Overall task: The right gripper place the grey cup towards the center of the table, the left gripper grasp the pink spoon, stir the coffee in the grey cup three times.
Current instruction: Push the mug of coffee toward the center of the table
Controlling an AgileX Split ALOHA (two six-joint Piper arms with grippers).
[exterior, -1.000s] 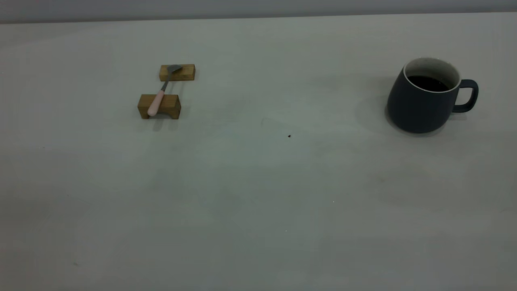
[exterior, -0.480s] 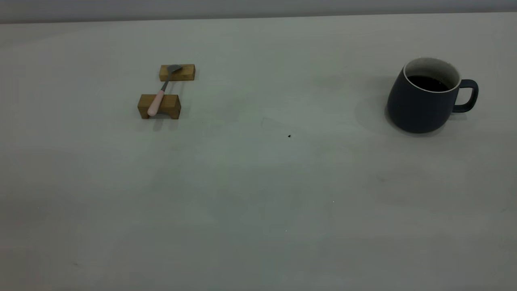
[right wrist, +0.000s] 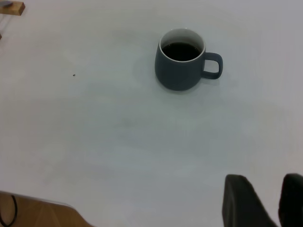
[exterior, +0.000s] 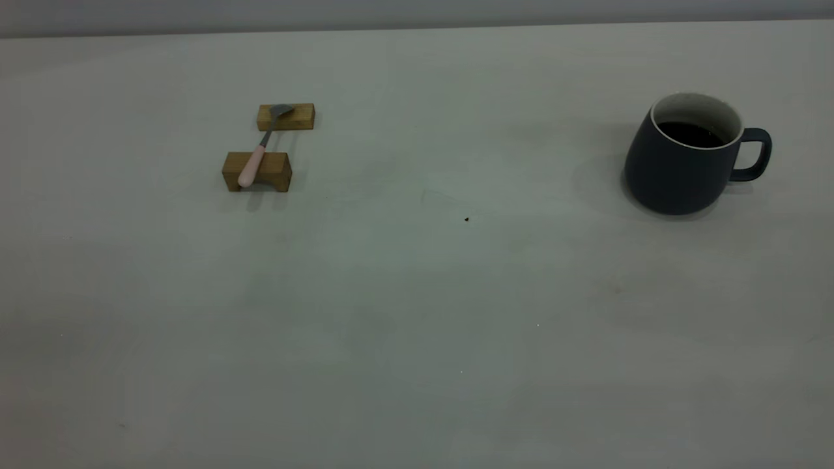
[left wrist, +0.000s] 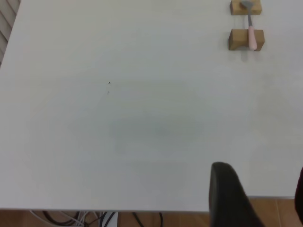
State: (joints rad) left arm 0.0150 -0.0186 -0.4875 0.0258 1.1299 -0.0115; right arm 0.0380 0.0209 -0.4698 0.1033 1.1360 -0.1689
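Observation:
The grey cup point(exterior: 677, 166) stands at the table's point(exterior: 417, 312) far right, its handle pointing right, with dark coffee point(exterior: 689, 133) inside. In the right wrist view the cup point(right wrist: 180, 71) is well ahead of my right gripper point(right wrist: 265, 178), whose black fingers point(right wrist: 239, 198) stand a little apart over bare table. At the left the pink spoon point(exterior: 253, 166) lies across two wooden blocks point(exterior: 257, 170), its metal bowl on the farther one. My left gripper point(left wrist: 261, 172) hangs open near the table's front edge, far from the spoon point(left wrist: 252, 38). Neither gripper shows in the exterior view.
A tiny dark speck point(exterior: 466, 219) lies near the middle of the table. Wooden floor and cables point(left wrist: 94, 218) show past the table's edge in the left wrist view.

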